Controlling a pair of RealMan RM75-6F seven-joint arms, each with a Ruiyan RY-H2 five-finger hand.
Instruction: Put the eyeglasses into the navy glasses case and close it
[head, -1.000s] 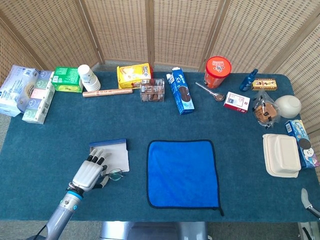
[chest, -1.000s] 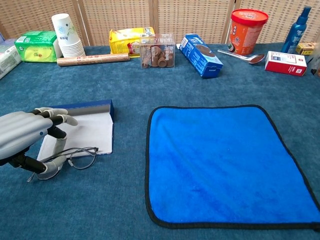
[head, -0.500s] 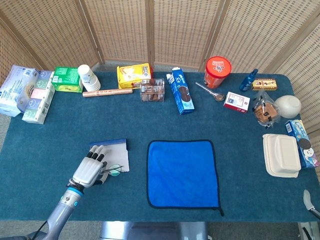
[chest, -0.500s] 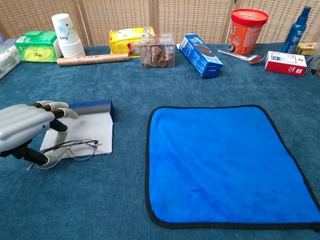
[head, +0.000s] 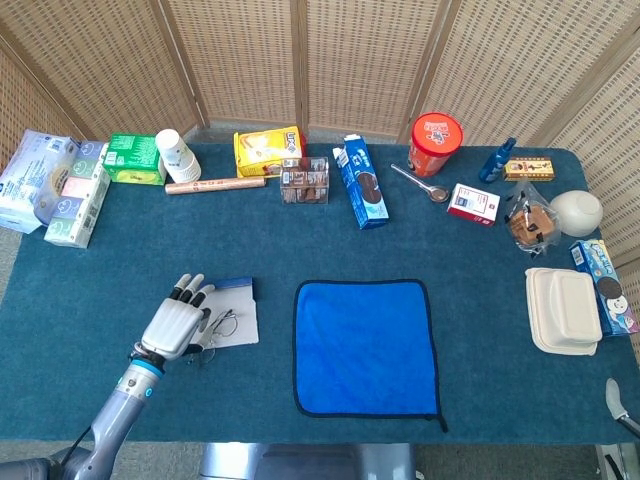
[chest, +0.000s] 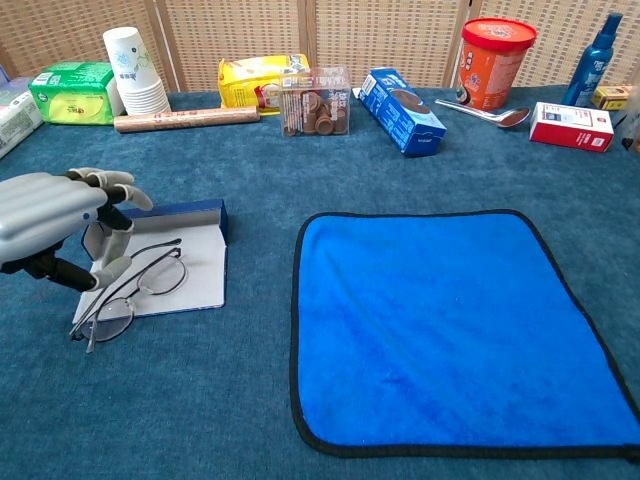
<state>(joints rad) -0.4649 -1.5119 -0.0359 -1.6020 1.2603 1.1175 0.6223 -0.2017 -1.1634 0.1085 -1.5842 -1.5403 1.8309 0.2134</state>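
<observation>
Fingers (chest: 112, 262) of the left hand (chest: 50, 215) are beside the eyeglasses (chest: 135, 287), which lie loose on the case (chest: 185, 262).

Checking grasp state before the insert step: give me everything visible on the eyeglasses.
The eyeglasses are thin dark wire frames with round clear lenses, temples folded. They sit tilted, one lens over the pale lining of the open navy glasses case, the other out over the blue tabletop. The left hand is beside them, at the frame's left side.

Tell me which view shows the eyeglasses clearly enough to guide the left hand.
Chest view: eyeglasses sharp, thin frame distinct against the pale case lining, left hand beside them. Head view: evenly lit, no glare, but the glasses are tiny, faint.
</observation>
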